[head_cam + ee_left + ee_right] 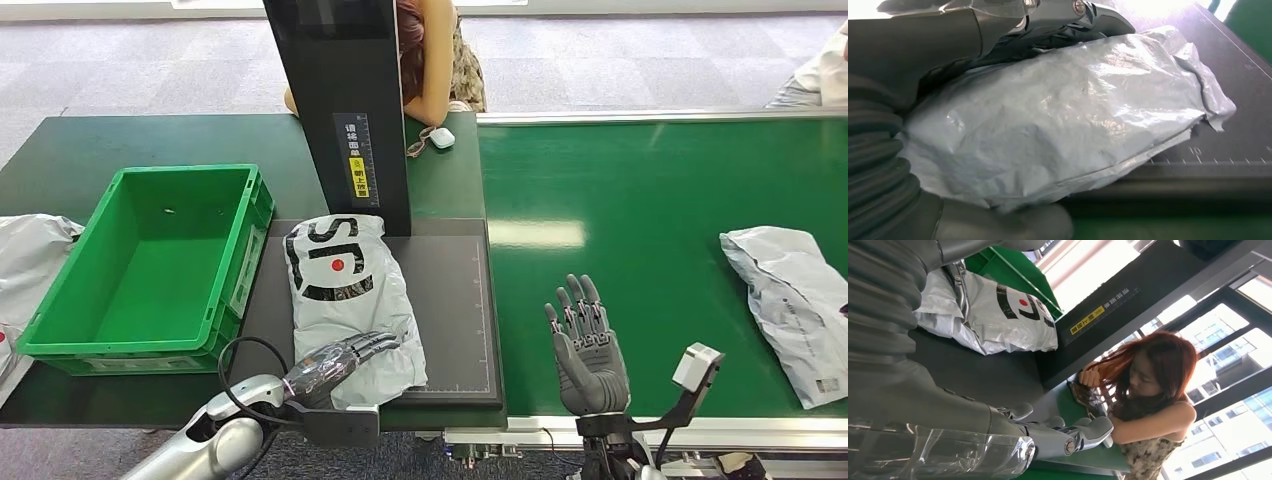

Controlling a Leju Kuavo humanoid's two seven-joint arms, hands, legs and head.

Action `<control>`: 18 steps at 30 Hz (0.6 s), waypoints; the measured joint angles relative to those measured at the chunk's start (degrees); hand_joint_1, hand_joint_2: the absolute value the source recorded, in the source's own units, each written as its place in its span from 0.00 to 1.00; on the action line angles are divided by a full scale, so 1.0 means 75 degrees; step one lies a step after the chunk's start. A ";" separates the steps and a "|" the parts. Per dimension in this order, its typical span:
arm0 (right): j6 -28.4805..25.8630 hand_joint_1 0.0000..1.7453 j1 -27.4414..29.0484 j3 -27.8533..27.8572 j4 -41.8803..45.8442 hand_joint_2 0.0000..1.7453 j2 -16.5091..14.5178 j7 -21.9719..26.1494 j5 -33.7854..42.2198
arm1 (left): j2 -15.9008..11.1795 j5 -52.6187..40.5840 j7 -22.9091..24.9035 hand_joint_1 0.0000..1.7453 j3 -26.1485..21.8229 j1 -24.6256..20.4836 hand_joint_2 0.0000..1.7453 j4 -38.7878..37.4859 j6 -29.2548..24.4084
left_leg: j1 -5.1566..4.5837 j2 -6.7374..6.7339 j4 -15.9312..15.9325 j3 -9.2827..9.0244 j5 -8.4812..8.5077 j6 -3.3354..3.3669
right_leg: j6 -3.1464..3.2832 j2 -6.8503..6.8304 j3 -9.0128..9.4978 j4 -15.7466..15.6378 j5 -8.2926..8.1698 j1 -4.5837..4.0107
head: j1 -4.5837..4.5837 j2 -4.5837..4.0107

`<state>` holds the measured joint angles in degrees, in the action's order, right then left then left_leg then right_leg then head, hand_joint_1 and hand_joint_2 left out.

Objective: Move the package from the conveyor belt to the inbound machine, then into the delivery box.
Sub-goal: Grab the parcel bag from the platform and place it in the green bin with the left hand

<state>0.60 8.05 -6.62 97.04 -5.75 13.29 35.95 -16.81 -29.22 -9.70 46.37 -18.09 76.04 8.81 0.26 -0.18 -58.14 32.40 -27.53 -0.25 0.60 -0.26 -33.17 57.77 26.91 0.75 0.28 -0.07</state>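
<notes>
A white-grey package (345, 290) with black lettering and a red dot lies on the black platform (455, 300) of the inbound machine, at the foot of its black tower (345, 110). My left hand (335, 365) grips the package's near end. The left wrist view shows fingers (1073, 15) over the package (1063, 115) and the thumb (1013, 225) under it. My right hand (588, 345) is open, fingers spread and pointing up, above the near edge of the green conveyor belt (650, 200). The right wrist view shows this hand (973, 440) beside the package (998, 315). The green delivery box (150, 260) stands left of the platform.
A second grey package (790, 310) lies on the belt at the right. A crumpled grey bag (30, 260) sits left of the box. A person (435, 60) leans on the table behind the tower, with glasses (418, 145) and a white case (441, 138) nearby.
</notes>
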 joint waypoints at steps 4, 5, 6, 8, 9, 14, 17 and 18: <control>0.0002 0.00 0.0004 0.0000 -0.0007 1.00 0.0004 0.0021 0.0007 | 0.0002 0.0002 0.0000 1.00 -0.0125 -0.0007 1.00 0.0002 -0.0122 | 0.0000 0.0001 0.0000 -0.0001 0.0001 -0.0002 | 0.0001 0.0000 0.0001 0.0001 -0.0001 0.0000 | -0.0001 0.0000; 0.0002 0.00 0.0007 0.0000 -0.0009 1.00 0.0005 0.0036 0.0008 | 0.0003 0.0002 -0.0001 1.00 -0.0176 -0.0010 1.00 0.0003 -0.0170 | 0.0000 0.0001 -0.0001 -0.0001 0.0002 -0.0002 | 0.0002 0.0000 0.0001 0.0002 -0.0002 0.0000 | -0.0001 0.0000; 0.0002 0.00 0.0009 0.0000 -0.0009 1.00 0.0006 0.0052 0.0007 | 0.0004 0.0001 -0.0001 1.00 -0.0199 -0.0011 1.00 0.0003 -0.0191 | 0.0000 0.0001 -0.0001 -0.0001 0.0001 -0.0002 | 0.0002 0.0000 0.0001 0.0001 -0.0001 0.0000 | -0.0001 0.0000; 0.0002 0.00 0.0013 0.0000 -0.0007 1.00 0.0006 0.0083 0.0005 | 0.0008 -0.0005 -0.0003 1.00 -0.0241 -0.0005 1.00 0.0003 -0.0242 | 0.0000 0.0001 -0.0001 0.0000 0.0001 -0.0002 | 0.0002 0.0000 0.0000 0.0001 -0.0001 0.0000 | -0.0001 0.0000; 0.0002 0.00 0.0017 0.0000 -0.0004 1.00 0.0006 0.0090 0.0004 | 0.0012 -0.0007 -0.0004 1.00 -0.0270 0.0002 1.00 0.0003 -0.0268 | 0.0000 0.0001 -0.0001 0.0000 0.0001 -0.0002 | 0.0002 0.0000 0.0000 0.0001 -0.0001 0.0000 | -0.0001 0.0000; 0.0002 0.00 0.0050 0.0000 0.0015 1.00 0.0006 0.0093 -0.0014 | 0.0042 -0.0031 -0.0025 1.00 -0.0443 0.0075 1.00 0.0011 -0.0465 | 0.0000 0.0001 -0.0001 0.0000 0.0001 -0.0003 | 0.0002 0.0001 -0.0001 0.0002 -0.0001 0.0000 | 0.0000 0.0000; -0.0015 0.00 0.0095 0.0004 0.0044 1.00 0.0006 0.0109 -0.0041 | 0.0053 -0.0095 -0.0108 1.00 -0.0633 0.0185 1.00 0.0116 -0.0956 | 0.0000 0.0000 -0.0001 0.0002 0.0004 -0.0005 | 0.0003 0.0002 -0.0007 0.0002 -0.0002 0.0000 | 0.0000 0.0000; -0.0028 0.00 0.0137 0.0010 0.0081 1.00 0.0006 0.0120 -0.0055 | 0.0053 -0.0099 -0.0148 1.00 -0.0754 0.0239 1.00 0.0212 -0.1213 | 0.0000 0.0001 -0.0002 0.0005 0.0005 -0.0006 | 0.0003 0.0001 -0.0011 0.0002 -0.0002 -0.0001 | -0.0001 0.0000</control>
<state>0.38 9.08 -6.55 97.65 -5.70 14.20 35.54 -16.41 -29.97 -10.81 40.72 -16.29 77.63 -0.29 0.26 -0.18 -58.15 32.44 -27.49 -0.30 0.62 -0.25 -33.25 57.78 26.90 0.75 0.27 -0.07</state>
